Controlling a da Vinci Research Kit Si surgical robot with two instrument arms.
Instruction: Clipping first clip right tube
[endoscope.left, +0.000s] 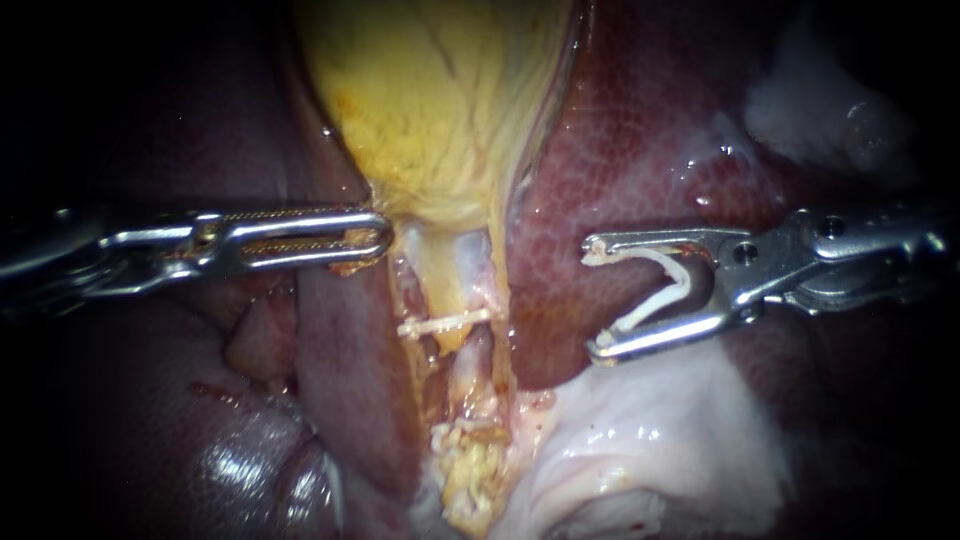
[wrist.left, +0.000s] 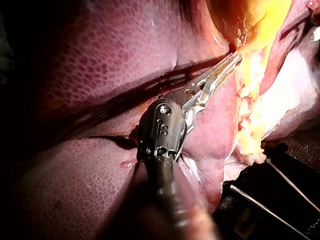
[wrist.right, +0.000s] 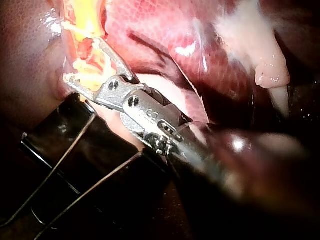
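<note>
The yellow gallbladder (endoscope.left: 440, 90) hangs down the middle and narrows into a pale tube (endoscope.left: 450, 275). A white clip (endoscope.left: 445, 322) lies across this tube. Which tube is the right one I cannot tell. My left instrument (endoscope.left: 383, 236) comes in level from the left, its jaws shut on the gallbladder's lower edge; in the left wrist view its jaws (wrist.left: 234, 58) meet in yellow tissue. My right instrument (endoscope.left: 598, 298) stands right of the tube over the liver, apart from it. Its jaws are spread wide and hold an open white clip (endoscope.left: 670, 285) between them. The right wrist view shows those jaws (wrist.right: 82, 59) spread.
Dark red liver (endoscope.left: 640, 140) lies on both sides of the gallbladder. Pale white tissue (endoscope.left: 650, 440) spreads at the lower right, and frayed yellow tissue (endoscope.left: 470, 470) lies below the clipped tube. A black holder with thin rods (wrist.right: 65, 150) sits under the right instrument.
</note>
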